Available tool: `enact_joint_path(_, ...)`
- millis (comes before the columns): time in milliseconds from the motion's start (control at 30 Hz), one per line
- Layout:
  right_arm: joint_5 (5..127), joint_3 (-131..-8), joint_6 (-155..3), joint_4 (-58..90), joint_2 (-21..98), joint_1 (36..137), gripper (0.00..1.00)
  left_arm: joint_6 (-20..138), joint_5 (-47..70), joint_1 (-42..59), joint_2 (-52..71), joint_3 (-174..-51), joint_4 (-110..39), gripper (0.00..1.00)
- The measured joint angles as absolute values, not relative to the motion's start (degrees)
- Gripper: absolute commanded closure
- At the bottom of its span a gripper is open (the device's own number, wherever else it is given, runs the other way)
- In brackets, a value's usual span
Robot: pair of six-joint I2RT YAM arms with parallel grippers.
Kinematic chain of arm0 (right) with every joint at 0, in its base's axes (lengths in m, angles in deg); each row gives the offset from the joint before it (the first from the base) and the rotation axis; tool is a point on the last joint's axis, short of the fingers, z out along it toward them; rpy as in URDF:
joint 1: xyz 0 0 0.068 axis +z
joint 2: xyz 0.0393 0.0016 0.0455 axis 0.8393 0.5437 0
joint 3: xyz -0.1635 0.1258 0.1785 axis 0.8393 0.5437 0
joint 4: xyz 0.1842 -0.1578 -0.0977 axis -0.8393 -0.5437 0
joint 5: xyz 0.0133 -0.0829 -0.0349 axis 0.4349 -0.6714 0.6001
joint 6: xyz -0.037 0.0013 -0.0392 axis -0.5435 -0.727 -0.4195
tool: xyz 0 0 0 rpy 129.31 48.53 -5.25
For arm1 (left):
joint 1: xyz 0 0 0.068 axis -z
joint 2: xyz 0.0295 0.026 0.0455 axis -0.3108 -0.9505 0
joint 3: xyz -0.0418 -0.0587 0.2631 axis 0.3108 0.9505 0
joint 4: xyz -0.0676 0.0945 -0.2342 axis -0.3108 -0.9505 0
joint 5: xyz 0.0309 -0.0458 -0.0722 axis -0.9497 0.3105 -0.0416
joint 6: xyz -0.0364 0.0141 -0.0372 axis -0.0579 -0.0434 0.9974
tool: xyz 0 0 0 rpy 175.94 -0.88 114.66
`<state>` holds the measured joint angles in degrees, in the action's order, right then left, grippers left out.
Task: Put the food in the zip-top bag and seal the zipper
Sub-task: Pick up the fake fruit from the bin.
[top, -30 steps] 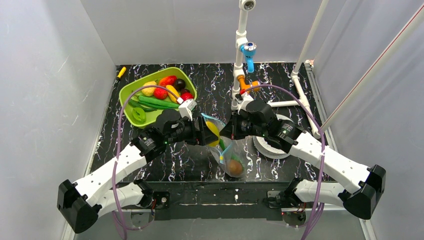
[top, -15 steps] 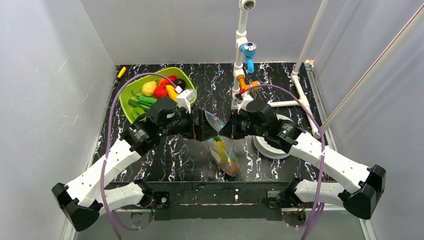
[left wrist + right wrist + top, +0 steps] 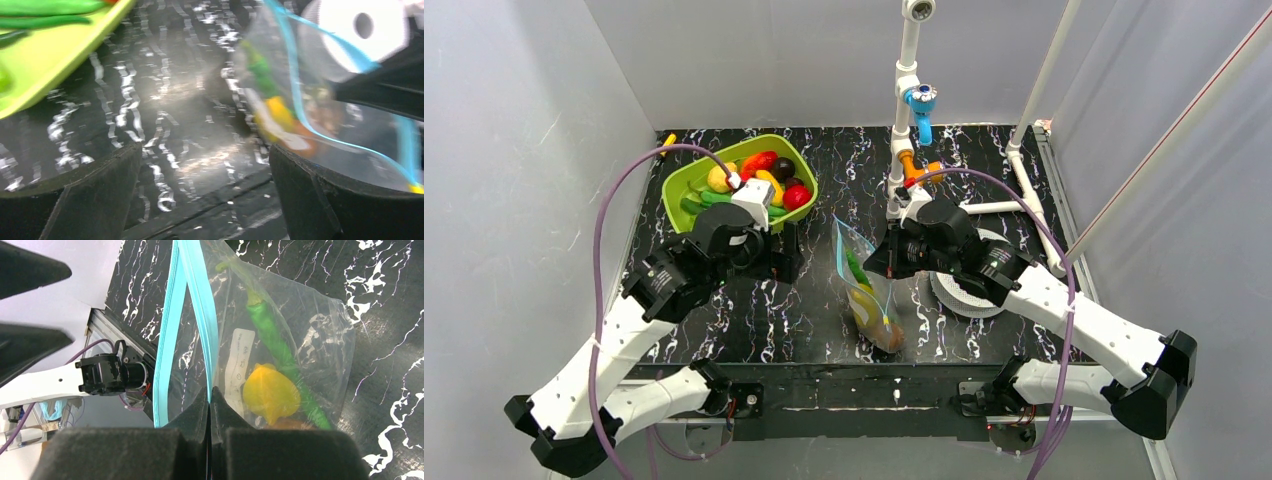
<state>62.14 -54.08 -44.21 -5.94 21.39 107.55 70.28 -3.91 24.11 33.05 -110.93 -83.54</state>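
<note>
Black marbled tabletop under pale walls, and at its middle the zip-top bag is held up on edge between the two arms. Look inside: a long green pepper, a yellow piece and a brown piece sit toward the low end, close to the near edge. The light blue zipper runs along the mouth, its two lips standing apart, so the bag is unsealed. Right tool has its fingers pinched tight together on that zipper strip, carrying the bag's edge. Left tool is spread wide with nothing between its fingers, hanging over bare tabletop just left of the bag and not touching it. Behind it, the lime-green tray holds more toy food, red, yellow, green and dark. A white roll lies beside the right arm.
</note>
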Motion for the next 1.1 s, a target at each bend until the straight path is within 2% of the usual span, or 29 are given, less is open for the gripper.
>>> enact_joint_path(133, 62.0, -54.1, -44.2, -6.0, 21.1, 107.5, 0.99, 66.3, -10.8, 20.4, 31.0, -110.7, -86.2, 0.02)
enact_joint_path(367, 62.0, -54.1, -44.3, -6.2, 21.1, 107.5, 0.99, 64.8, -12.0, -0.9, 20.3, -110.8, -84.9, 0.02)
enact_joint_path(500, 61.9, -53.5, -44.2, -5.9, 21.0, 107.5, 0.99, 66.2, -13.1, -7.6, 9.4, -114.7, -84.0, 0.02)
enact_joint_path(767, 61.7, -53.0, -44.4, -5.9, 21.1, 107.5, 0.99, 67.9, -16.8, -13.7, -15.7, -129.3, -82.9, 0.02)
enact_joint_path(1100, 61.6, -54.1, -44.6, -6.3, 24.9, 107.5, 0.99, 69.4, -19.0, -18.4, -23.5, -130.0, -82.4, 0.02)
